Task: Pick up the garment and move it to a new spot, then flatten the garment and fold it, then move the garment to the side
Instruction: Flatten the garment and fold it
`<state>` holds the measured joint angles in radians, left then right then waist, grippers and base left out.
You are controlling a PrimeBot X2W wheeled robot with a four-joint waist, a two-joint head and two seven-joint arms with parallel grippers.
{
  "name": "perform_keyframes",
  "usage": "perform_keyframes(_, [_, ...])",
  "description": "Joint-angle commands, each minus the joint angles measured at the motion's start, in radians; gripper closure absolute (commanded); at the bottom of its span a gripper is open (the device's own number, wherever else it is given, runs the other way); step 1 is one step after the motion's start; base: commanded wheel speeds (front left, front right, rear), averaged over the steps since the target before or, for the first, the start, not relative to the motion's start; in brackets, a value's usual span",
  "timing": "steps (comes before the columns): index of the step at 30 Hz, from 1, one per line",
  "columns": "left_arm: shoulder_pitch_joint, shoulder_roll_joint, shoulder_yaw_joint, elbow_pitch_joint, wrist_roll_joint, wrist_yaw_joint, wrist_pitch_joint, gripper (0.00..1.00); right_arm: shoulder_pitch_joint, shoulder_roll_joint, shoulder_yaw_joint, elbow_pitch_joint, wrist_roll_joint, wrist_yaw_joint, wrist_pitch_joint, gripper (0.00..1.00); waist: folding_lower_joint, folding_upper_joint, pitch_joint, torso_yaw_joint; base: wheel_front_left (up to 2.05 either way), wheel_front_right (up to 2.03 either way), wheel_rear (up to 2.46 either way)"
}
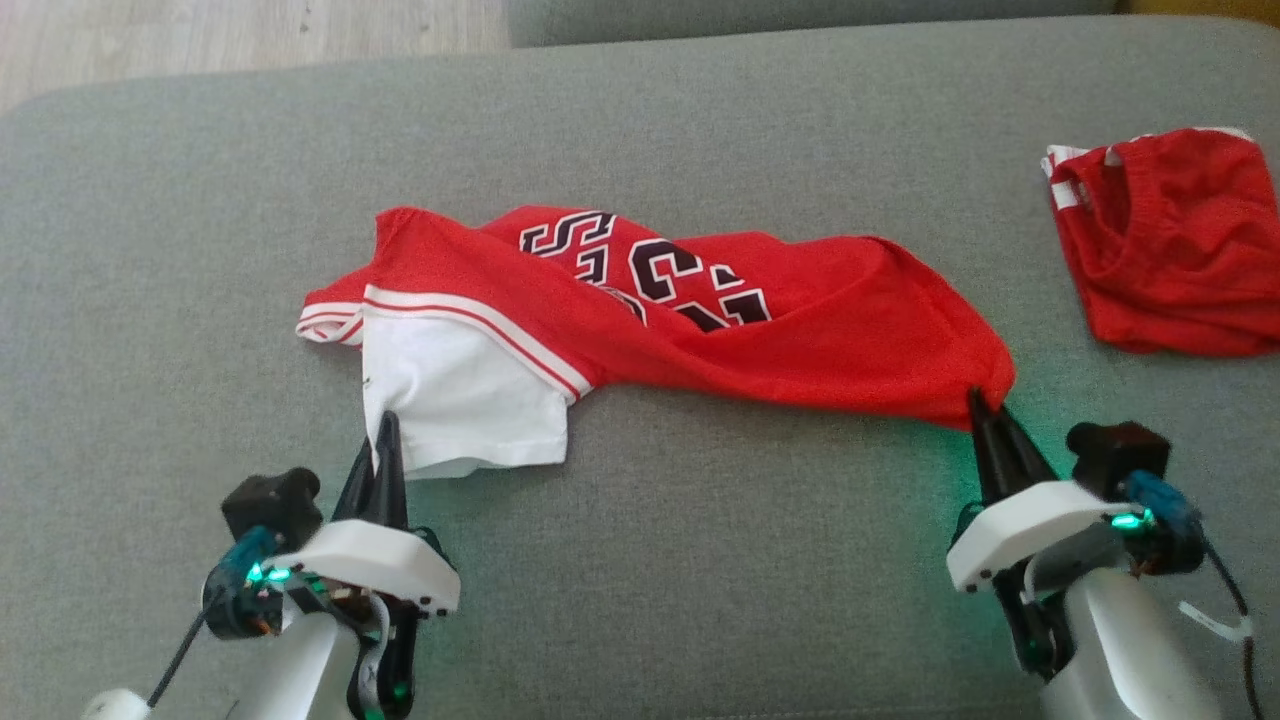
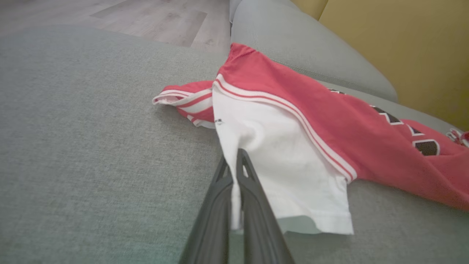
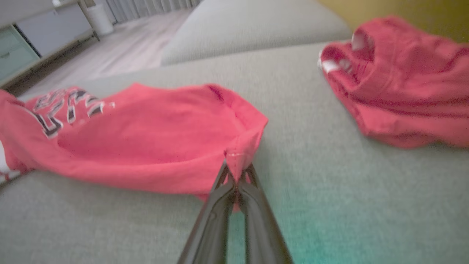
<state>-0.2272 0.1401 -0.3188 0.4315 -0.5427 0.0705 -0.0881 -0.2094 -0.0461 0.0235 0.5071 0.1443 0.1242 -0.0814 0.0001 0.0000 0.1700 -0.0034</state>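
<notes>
- The garment (image 1: 820, 330) is a red jersey with a white panel at its left end, red-and-white striped trim, and dark, white-edged lettering across its middle. It lies crumpled and twisted in a long band across the middle of the grey cushion (image 1: 700, 110).
- At its far left a striped sleeve edge sticks out flat onto the cushion. The white panel spreads toward the near side, with its hem resting on the fabric.
- Bare grey cushion lies open to the left of the garment, behind it, and along the near side between the two arms. The cushion's rounded far-left edge meets a wooden floor (image 1: 200, 40).
- The left gripper (image 1: 386, 425) has its fingers pressed together on the near-left edge of the white panel. In the left wrist view the cloth runs between them.
- The right gripper (image 1: 978, 402) is pinched on the red corner at the garment's right end, which bunches to a point at its tips.
- Further right, well apart, a second red garment (image 1: 1170, 250) lies heaped near the cushion's right edge.
</notes>
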Motion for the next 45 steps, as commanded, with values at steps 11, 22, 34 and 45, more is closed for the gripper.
perform_keyframes(11, [-0.024, 0.034, 0.080, -0.297, -0.098, -0.051, 0.009, 1.00, 0.007, -0.004, 0.017, -0.326, 0.025, 0.007, -0.009, 1.00, -0.0001, 0.0000, -0.132, -0.005, 0.00, 0.00, 0.00])
perform_keyframes(22, [-0.239, 0.165, 0.133, -0.746, -0.065, -0.015, 0.182, 1.00, 0.025, -0.004, -0.001, -0.736, 0.090, 0.007, 0.125, 1.00, -0.0001, 0.0000, -0.226, -0.001, 0.00, 0.00, 0.00])
perform_keyframes(34, [-0.494, 0.260, 0.160, -0.843, -0.042, -0.014, 0.337, 1.00, -0.051, -0.004, -0.086, -1.039, 0.058, 0.007, 0.273, 1.00, -0.0001, 0.0000, -0.217, -0.039, 0.00, 0.00, 0.00])
perform_keyframes(45, [-0.646, 0.263, 0.137, -0.582, -0.060, -0.049, 0.371, 1.00, -0.268, -0.004, -0.076, -0.761, 0.040, 0.007, 0.366, 1.00, -0.0001, 0.0000, 0.001, -0.084, 0.00, 0.00, 0.00])
